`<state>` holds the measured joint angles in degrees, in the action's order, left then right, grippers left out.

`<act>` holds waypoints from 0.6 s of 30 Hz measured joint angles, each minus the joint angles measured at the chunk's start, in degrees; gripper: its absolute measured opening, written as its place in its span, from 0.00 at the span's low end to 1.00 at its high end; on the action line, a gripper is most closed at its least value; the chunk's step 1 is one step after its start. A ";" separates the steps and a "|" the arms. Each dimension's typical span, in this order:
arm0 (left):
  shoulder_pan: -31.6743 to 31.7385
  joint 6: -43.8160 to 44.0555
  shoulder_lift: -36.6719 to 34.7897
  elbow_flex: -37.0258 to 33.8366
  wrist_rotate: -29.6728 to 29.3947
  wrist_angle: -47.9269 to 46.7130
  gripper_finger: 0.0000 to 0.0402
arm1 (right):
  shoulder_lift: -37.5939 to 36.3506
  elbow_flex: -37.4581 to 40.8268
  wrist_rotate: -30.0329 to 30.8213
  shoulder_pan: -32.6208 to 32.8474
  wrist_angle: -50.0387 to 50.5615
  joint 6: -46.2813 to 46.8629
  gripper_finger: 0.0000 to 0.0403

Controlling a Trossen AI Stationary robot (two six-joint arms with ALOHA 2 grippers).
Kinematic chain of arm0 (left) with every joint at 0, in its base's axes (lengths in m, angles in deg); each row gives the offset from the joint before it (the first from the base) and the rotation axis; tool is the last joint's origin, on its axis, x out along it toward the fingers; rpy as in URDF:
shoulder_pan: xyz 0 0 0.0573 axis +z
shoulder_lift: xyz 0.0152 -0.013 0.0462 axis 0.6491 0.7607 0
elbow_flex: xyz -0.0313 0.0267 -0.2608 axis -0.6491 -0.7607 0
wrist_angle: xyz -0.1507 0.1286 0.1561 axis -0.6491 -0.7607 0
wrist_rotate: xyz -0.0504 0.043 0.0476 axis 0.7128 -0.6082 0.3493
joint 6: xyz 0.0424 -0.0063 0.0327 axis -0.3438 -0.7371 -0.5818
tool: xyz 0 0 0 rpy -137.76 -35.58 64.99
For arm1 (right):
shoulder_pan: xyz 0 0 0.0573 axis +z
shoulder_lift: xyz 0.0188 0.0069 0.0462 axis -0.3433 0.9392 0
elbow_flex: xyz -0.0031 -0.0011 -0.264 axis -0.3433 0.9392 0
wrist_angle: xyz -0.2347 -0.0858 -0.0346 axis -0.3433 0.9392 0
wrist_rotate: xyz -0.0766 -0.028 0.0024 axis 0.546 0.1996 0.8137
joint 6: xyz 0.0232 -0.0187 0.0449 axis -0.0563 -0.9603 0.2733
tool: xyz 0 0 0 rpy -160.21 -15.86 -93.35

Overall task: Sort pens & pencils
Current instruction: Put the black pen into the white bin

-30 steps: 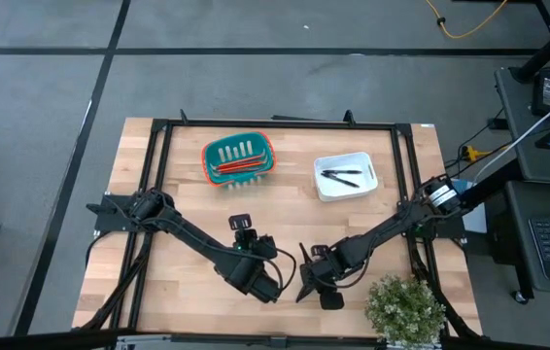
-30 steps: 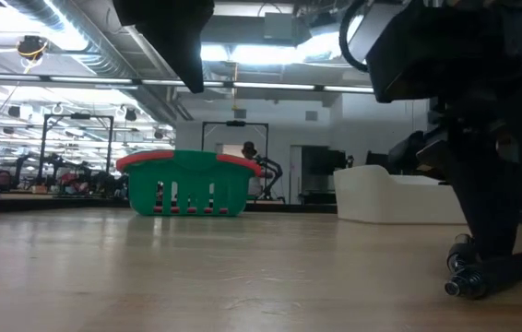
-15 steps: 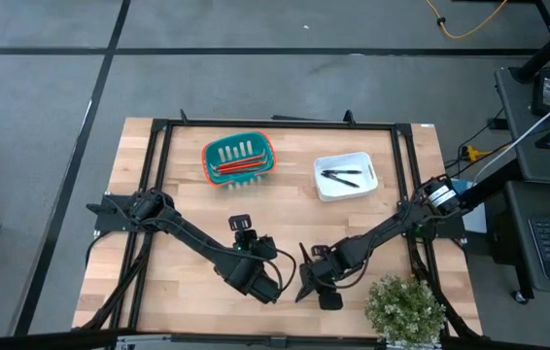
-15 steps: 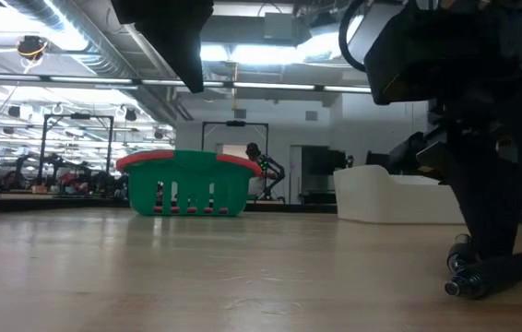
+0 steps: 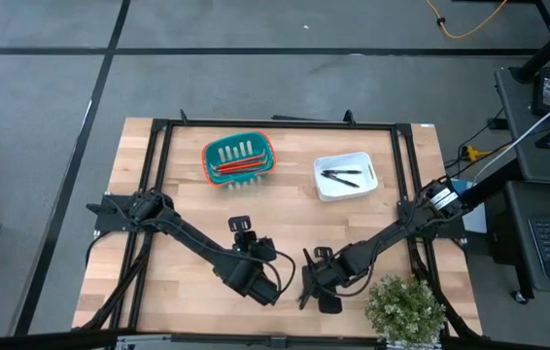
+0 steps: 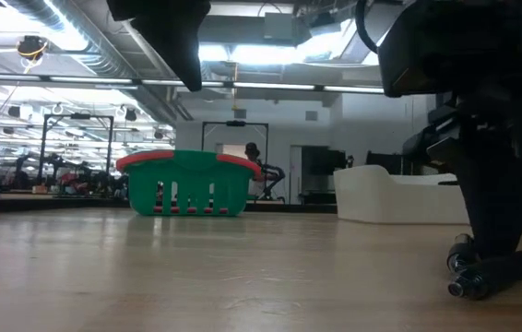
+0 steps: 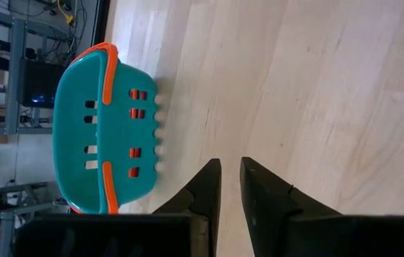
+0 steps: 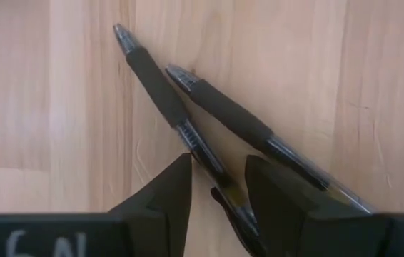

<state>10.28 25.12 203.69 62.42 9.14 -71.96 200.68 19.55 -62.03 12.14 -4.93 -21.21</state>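
Right wrist view: two black pens on the bare wood, the first pen (image 8: 163, 96) and the second pen (image 8: 248, 135), are seen lying at an angle to each other, tips close together, bodies spreading apart toward the camera. The right gripper (image 8: 216, 187) is positioned over the first pen; its fingers (image 8: 165, 196) are apart, one on either side of that pen's barrel, and not closed on it. The second pen runs just beside the other finger.

High view: further pens (image 5: 341, 176) are recorded in the white tray (image 5: 360, 187) at the far right of the table. The pencils (image 5: 240, 167), red-orange, are laid across the inside of the teal basket (image 5: 211, 156) with its orange rim, at the far centre-left. Basket and tray stand well apart from both grippers. The right gripper (image 5: 306, 288) is held low near the front edge of the wooden table (image 5: 139, 262), just beside a potted plant (image 5: 403, 306). The left gripper (image 5: 269, 289) is near it, to its left.

Left wrist view: the left gripper's fingers (image 7: 203, 187) are nearly together, a narrow gap between them, with nothing held; the basket is seen beyond.
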 joint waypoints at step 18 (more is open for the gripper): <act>-0.35 0.00 0.00 0.00 0.20 0.02 0.12 | 0.00 0.04 0.83 -0.06 0.41 2.13 0.22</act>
<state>9.93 25.12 203.69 62.42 9.33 -71.94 200.68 19.60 -61.20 12.08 -4.52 -19.08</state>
